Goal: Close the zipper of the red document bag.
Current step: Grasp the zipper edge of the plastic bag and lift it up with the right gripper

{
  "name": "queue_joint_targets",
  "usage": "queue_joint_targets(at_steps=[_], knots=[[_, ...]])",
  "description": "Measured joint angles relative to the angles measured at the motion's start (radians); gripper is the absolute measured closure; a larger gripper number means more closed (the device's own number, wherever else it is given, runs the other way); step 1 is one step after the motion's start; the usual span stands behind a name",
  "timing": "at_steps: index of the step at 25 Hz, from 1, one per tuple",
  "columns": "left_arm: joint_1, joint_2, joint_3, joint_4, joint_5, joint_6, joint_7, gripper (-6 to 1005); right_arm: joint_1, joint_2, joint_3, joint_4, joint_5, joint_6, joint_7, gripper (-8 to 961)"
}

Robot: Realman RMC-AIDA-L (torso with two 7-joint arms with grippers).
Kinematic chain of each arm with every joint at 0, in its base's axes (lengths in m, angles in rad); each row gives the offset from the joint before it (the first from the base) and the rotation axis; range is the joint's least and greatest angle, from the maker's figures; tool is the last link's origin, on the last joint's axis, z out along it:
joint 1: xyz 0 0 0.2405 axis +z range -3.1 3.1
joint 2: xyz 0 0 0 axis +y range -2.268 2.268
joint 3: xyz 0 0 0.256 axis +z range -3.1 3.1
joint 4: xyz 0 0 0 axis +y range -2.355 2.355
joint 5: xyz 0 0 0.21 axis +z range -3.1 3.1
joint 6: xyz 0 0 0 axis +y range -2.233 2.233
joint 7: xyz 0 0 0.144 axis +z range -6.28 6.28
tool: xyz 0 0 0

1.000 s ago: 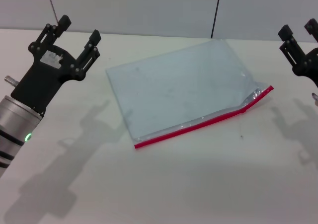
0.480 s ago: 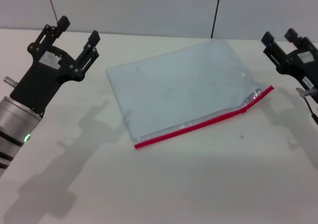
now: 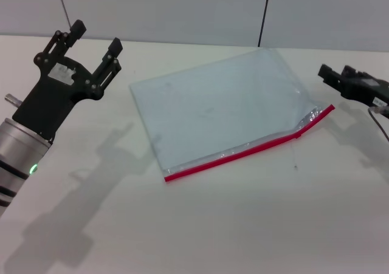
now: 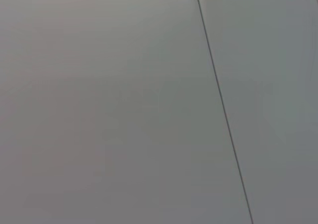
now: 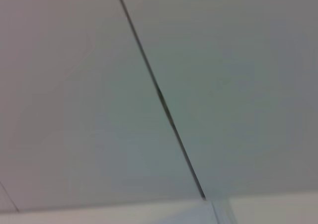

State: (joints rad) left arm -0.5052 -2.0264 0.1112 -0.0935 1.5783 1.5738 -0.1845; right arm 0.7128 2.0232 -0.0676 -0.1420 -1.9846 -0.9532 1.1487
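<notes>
The red document bag lies flat on the white table, near the middle of the head view and turned at an angle, with its red-trimmed long edge toward the robot. The zipper runs along this edge as a thin red strip beside a silvery band. Near its right end the silvery band is lifted and wrinkled, so the mouth of the bag seems not fully shut there, although the slider itself is too small to find with certainty. The task therefore looks to be at its beginning: nothing holds the bag and the zipper is not yet pulled. The left end effector hangs above the table at the left, well apart from the bag, with its fingers spread wide and nothing between them. The right end effector is at the right edge of the head view, near the raised right corner of the bag but not touching it; whether its fingers are open or shut cannot be told from here. Both wrist views show a plain grey wall with a dark seam, the right one also a strip of the table and the far edge of the bag. What is left is almost everything: to reach the bag, steady it, catch the slider and draw it along the red edge.
</notes>
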Motion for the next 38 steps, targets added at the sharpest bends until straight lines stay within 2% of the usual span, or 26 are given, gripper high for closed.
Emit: queue_joint_targets(at_steps=[5,9,25,35,38], knots=[[-0.001,0.000,0.001,0.000,0.000,0.000,-0.001,288,0.001,0.000,-0.151,-0.051,-0.008,0.060,0.160,256],[-0.002,0.000,0.001,0.000,0.002,0.000,-0.001,288,0.008,-0.002,-0.216,-0.067,-0.053,0.094,0.254,256],[-0.004,0.000,0.002,0.000,0.000,0.000,-0.002,288,0.065,0.000,-0.238,-0.067,-0.267,0.113,0.417,256],[-0.004,0.000,-0.001,0.000,0.000,0.000,-0.003,289,0.095,0.002,-0.239,-0.042,-0.273,0.131,0.423,256],[-0.005,0.000,-0.002,0.000,0.000,0.000,-0.003,289,0.104,0.002,-0.239,-0.030,-0.274,0.166,0.423,310]])
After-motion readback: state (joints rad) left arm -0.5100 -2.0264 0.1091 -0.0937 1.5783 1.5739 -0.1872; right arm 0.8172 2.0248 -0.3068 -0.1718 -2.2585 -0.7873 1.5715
